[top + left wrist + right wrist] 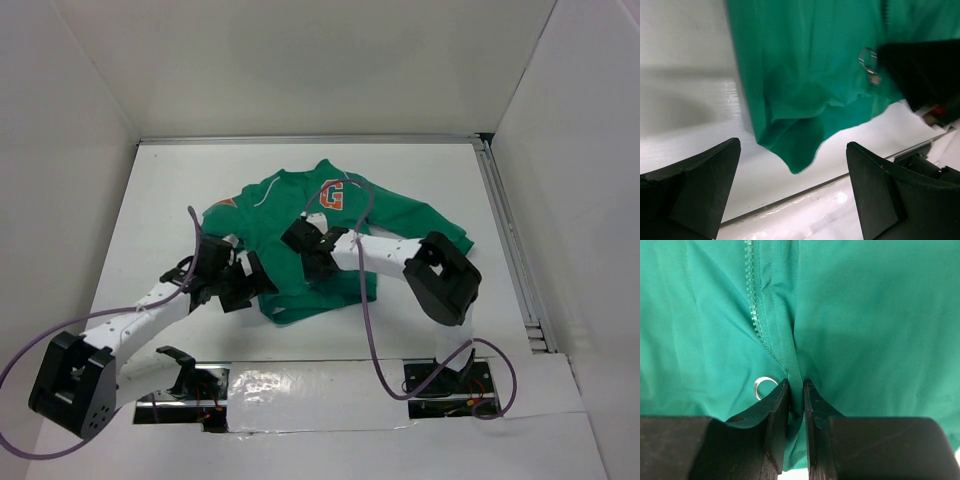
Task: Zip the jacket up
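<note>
At the near edge, the two arm bases sit on either side of a glossy, wrinkled sheet (300, 385) taped over the smooth white tabletop (150, 200). Thin purple cables (370, 330) loop from the bases up along both arms and cross over the cloth.

The left hand (792, 190) hovers just off the near left corner of the hem, its two matte black fingers (705, 185) spread as wide as they go with nothing between them.

The right hand (796, 390) is lowered onto the front of the garment from the right. Its black fingers are pressed nearly together, pinching a raised fold of fabric beside the zip.

The small green zip-front jacket (290, 215) lies front up in the middle of the tabletop, collar away from the arms and sleeves spread to either side. The cloth is soft and faintly creased, with a ribbed hem. A small silver metal ring (765, 386) lies just left of the pinched fold. Above it a row of green plastic zip teeth (754, 305) stands exposed.

An orange letter G (332, 195) marks the chest. A metal rail (510, 230) runs along the right edge, and plain white walls (300, 60) close in the far side.
</note>
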